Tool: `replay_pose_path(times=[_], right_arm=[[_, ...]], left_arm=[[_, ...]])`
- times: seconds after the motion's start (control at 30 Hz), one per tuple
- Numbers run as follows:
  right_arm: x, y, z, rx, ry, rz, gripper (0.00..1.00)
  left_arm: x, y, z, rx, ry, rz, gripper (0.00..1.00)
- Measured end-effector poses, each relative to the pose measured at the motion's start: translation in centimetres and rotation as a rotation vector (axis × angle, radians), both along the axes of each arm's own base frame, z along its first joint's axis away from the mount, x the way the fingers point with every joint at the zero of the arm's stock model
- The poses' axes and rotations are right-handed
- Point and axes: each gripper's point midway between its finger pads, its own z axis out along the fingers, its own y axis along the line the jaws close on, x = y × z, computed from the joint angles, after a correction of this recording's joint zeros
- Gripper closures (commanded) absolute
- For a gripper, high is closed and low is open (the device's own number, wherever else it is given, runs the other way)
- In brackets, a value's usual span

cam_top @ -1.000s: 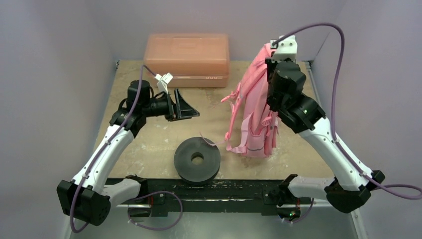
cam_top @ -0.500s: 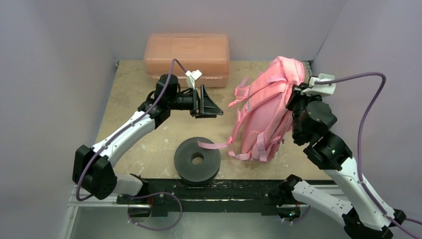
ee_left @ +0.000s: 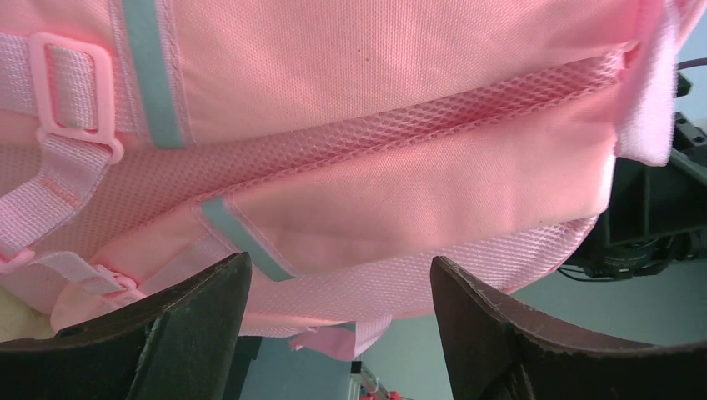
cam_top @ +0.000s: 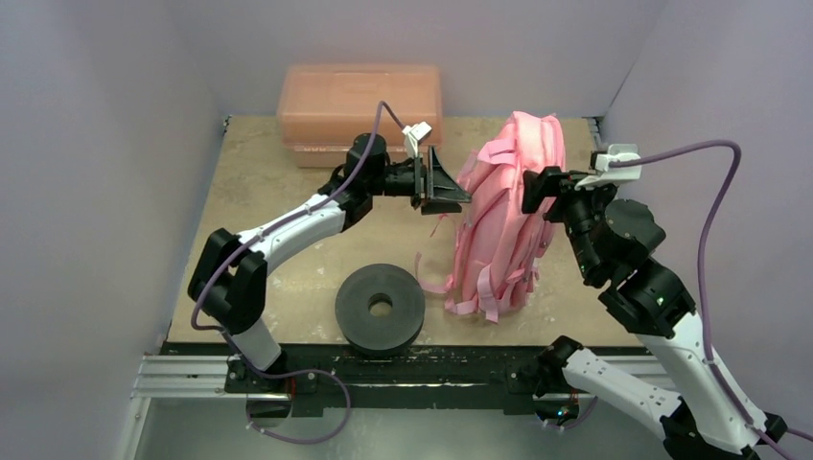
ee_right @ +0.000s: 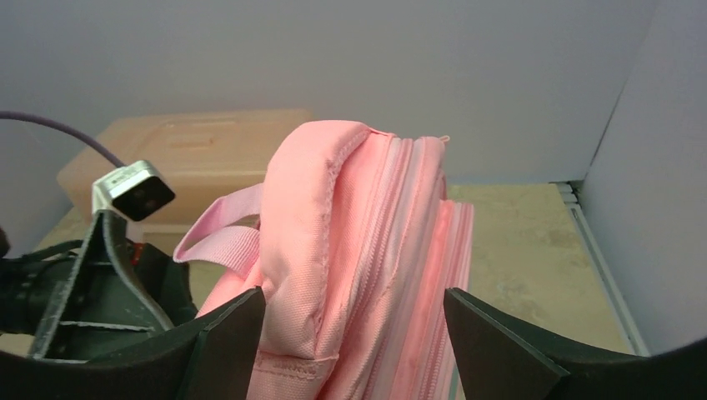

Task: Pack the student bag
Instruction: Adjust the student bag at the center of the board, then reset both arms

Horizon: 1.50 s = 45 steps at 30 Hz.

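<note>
Seems all but done: bag (cam_top: 508, 216) upright on counter (cam_top: 297, 278), between left claw (cam_top: 449, 190) and right claw (cam_top: 533, 192), both released, spread wide, grasping nothing. Zips look shut, nothing seen inside. Left to do: only draw the arms back.

Top view alone gives disc (cam_top: 403, 321) nearer the bases than left claw, box (cam_top: 360, 101) beyond it. Right wrist shows bag's top seam and zips just ahead of right claw. Left wrist shows only straps, mesh, grey trim.

Plain lilac-grey walls (cam_top: 96, 144) enclose a beige, scuffed tabletop (cam_top: 307, 280) on 3 sides.
</note>
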Motion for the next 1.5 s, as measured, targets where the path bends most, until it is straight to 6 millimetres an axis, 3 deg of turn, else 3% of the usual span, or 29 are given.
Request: replay_pose_path(times=[0.2,0.57,0.67,0.87,1.03,1.17,1.33,1.5], right_arm=[[-0.2,0.8,1.7,-0.012,0.029,0.047,0.07],[-1.6,0.4,2.7,0.112,0.050,0.051,0.06],[-2.5,0.1,3.4,0.132,0.024,0.071,0.04],[-3.9,-1.2,5.4,0.175,-0.037,0.072,0.01],[-3.8,-2.4,8.1,0.181,-0.085,0.011,0.01],[-4.3,-4.2,10.4,0.168,-0.155,-0.051,0.01],[-6.2,-7.1,13.6,0.203,-0.269,-0.116,0.01],[-8.5,-10.3,16.3,0.266,-0.376,-0.196,0.01]], left_arm=[[-0.7,-1.7,0.3,-0.018,0.018,-0.039,0.23],[-1.4,-0.6,1.1,0.042,-0.034,-0.033,0.20],[-1.9,0.3,2.3,0.080,-0.076,-0.024,0.19],[-3.1,2.6,6.9,0.115,-0.229,0.017,0.16],[-3.6,7.1,11.8,0.144,-0.378,0.141,0.14],[-5.2,12.6,16.9,0.157,-0.549,0.314,0.10],[-9.9,19.4,23.1,0.161,-0.805,0.544,0.06],[-14.6,26.1,26.8,0.165,-1.004,0.785,0.04]])
